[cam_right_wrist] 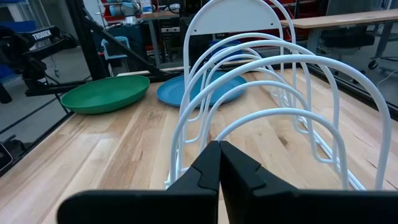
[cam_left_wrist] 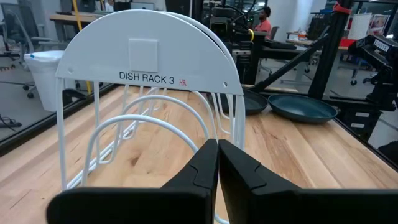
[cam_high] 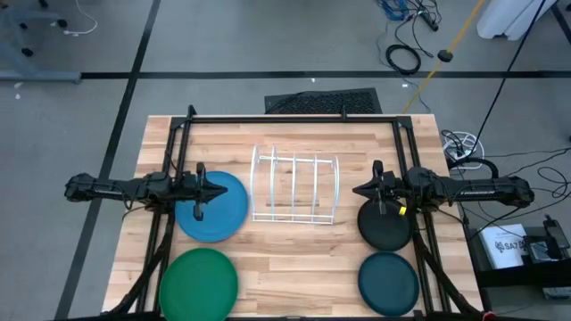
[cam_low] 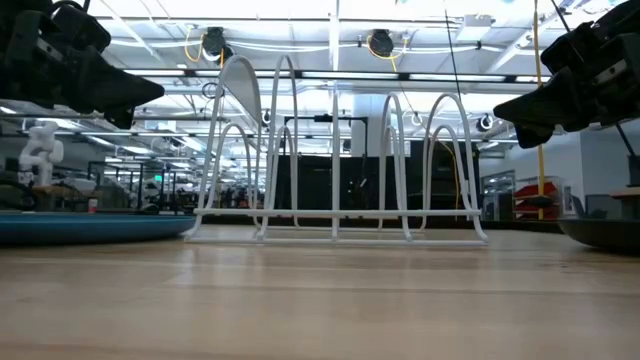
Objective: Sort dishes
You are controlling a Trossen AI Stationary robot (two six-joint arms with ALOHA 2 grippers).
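Four dishes lie flat on the wooden table. A bright blue plate (cam_high: 217, 207) and a green plate (cam_high: 199, 283) lie on the left; a black plate (cam_high: 385, 227) and a dark teal plate (cam_high: 389, 283) lie on the right. My left gripper (cam_high: 225, 189) hovers shut above the blue plate's far part, pointing level at the rack. My right gripper (cam_high: 358, 190) hovers shut above the black plate's far edge, also facing the rack. In the wrist views the left fingers (cam_left_wrist: 217, 163) and the right fingers (cam_right_wrist: 219, 163) are closed, with nothing between them.
A white wire dish rack (cam_high: 295, 188) stands upright at the table's middle, between the two grippers. A black frame (cam_high: 294, 119) runs along the table's far side and down both sides. Bare wood lies between the near plates (cam_high: 299, 281).
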